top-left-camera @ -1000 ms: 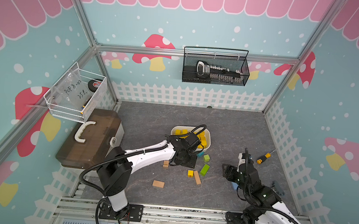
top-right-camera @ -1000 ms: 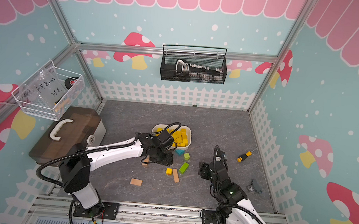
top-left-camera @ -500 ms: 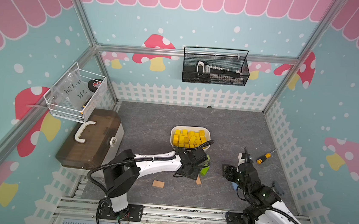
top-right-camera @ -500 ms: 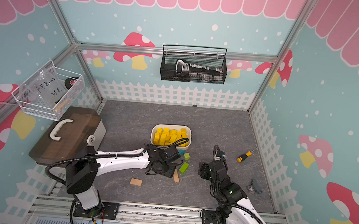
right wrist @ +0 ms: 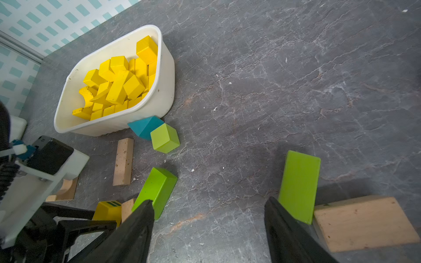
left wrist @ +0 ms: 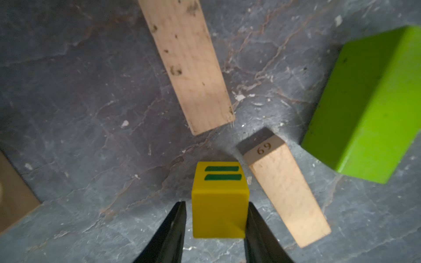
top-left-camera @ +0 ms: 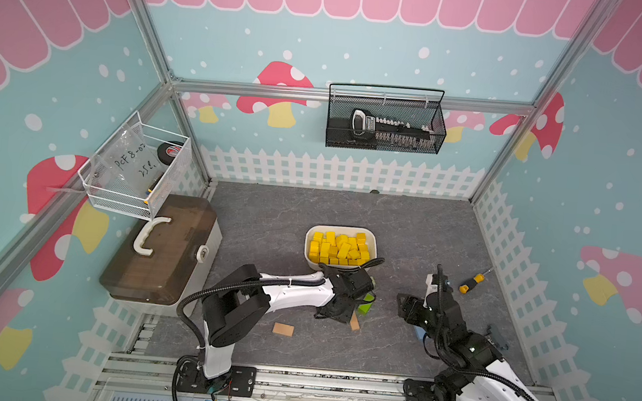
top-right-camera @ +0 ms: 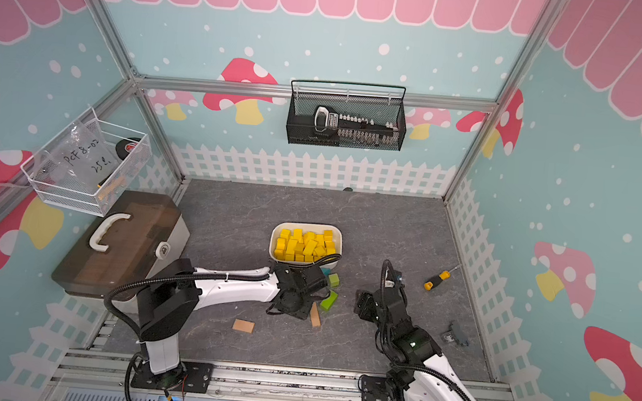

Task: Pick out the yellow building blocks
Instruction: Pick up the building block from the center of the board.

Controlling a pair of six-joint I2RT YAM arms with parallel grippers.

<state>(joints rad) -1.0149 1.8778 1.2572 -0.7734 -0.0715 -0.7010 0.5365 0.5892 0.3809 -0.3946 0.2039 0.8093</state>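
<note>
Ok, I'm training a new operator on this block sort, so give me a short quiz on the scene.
1. True or false: the left gripper has its jaws on either side of a yellow cube that stands on the table.
2. What fills the tub? A. tools B. yellow blocks C. nothing
3. Fill in: the right gripper is ____ and holds nothing.
Key: 1 true; 2 B; 3 open.
</note>
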